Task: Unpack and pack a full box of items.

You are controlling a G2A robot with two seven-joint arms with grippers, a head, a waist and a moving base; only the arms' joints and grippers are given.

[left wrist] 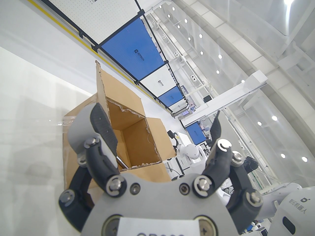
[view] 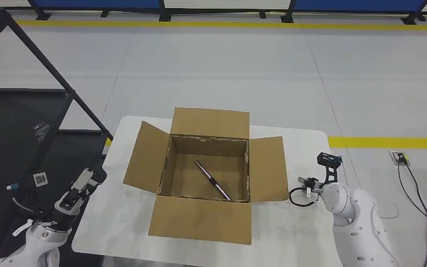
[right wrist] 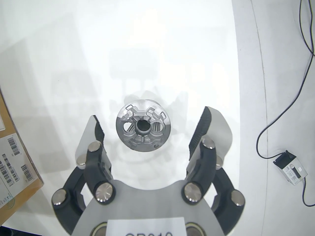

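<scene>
Sitting in the middle of the table, the brown box is standing open with its four flaps spread out. A thin metal rod is lying slanted on the floor of the box. The right gripper is hanging over the table near the right edge with its fingers wide apart. A round metal part is sitting on the table between the fingers, touching neither. The left gripper is hanging just beside the table's left edge, also wide and holding nothing.
</scene>
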